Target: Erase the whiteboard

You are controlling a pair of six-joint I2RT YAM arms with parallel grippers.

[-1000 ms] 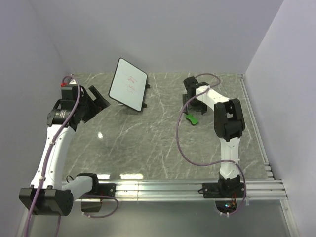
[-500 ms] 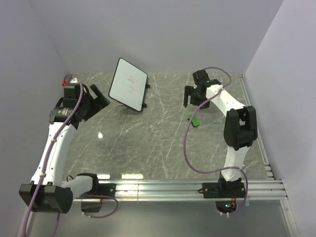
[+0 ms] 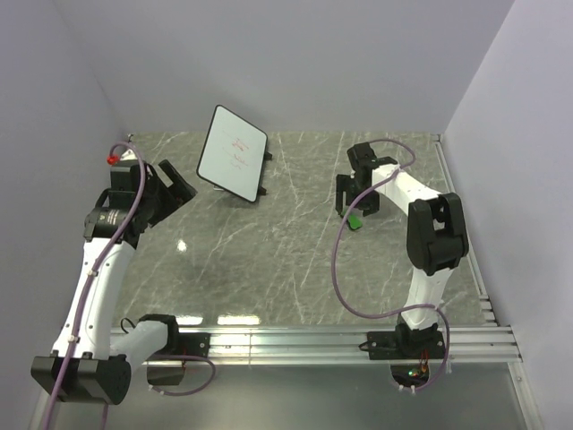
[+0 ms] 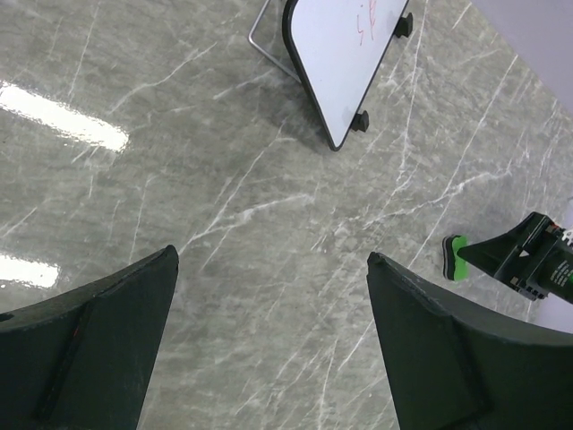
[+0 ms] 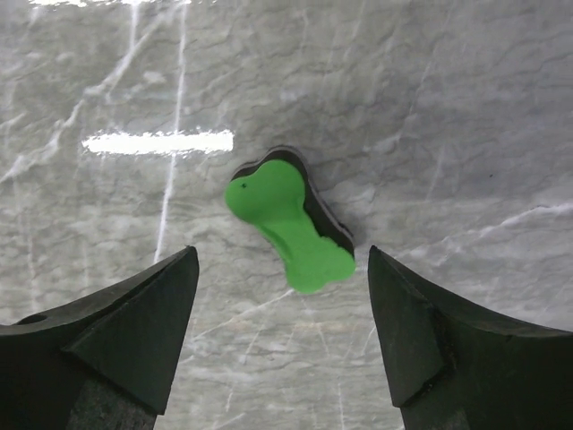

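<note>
The whiteboard [image 3: 233, 154], red scribbles intact, stands tilted at back left as the right gripper [image 5: 280, 258], jaws spread wide and empty, hovers over the green eraser [image 5: 288, 222]; the left gripper [image 4: 273, 260], equally agape and empty, has retreated slightly.

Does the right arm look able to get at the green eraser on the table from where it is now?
Probably yes. The right gripper hangs open right above the green eraser, which lies alone on the table, with nothing in the way of a descent.
</note>
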